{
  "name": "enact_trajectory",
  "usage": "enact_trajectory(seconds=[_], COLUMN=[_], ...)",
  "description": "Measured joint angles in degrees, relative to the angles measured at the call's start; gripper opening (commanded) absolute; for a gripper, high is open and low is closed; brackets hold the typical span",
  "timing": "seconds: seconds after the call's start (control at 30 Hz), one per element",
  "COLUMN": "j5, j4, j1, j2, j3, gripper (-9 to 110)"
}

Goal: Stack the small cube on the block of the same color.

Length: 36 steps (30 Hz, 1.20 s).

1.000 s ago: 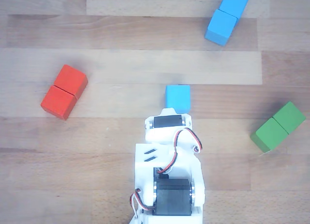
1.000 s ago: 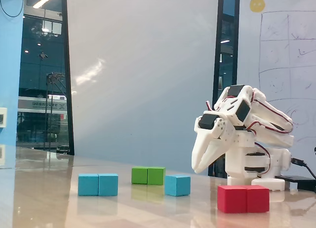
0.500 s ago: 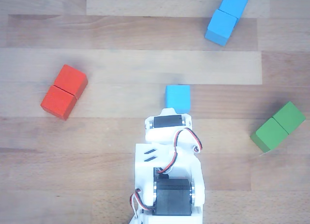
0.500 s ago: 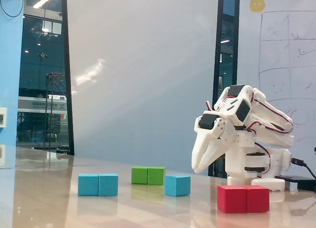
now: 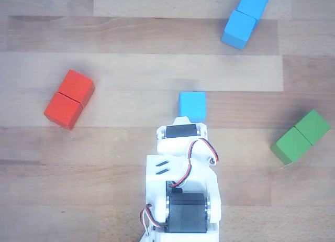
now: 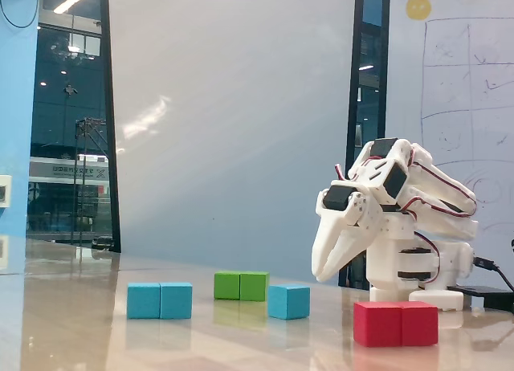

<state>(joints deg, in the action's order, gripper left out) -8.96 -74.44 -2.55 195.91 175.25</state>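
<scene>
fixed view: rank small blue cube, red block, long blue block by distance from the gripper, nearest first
1. Small blue cube, just below-left of the gripper.
2. Red block, below-right, at the front.
3. Long blue block, far left.

Pale wall [image 6: 241,130], dark glass panels [image 6: 72,122]
</scene>
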Motion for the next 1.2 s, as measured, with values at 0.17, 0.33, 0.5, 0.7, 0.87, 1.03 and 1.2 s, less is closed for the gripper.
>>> enact_trajectory(seconds=[0.17,0.33,0.5,0.7,0.87,1.03,1.2], j5=[0.0,0.0,0.0,-0.3,-0.3,-0.7,-0.7], j4=[0.0,0.0,0.0,0.0,0.0,-0.1,-0.1], j1=[0.0,0.0,0.0,0.0,0.0,0.0,0.0], j2=[0.0,0.0,0.0,0.0,-1.1,-13.4,-32.0], j3=[0.0,0.0,0.0,0.0,-0.8,-12.0,-28.7], gripper=[0,0,0,0,0,0,0])
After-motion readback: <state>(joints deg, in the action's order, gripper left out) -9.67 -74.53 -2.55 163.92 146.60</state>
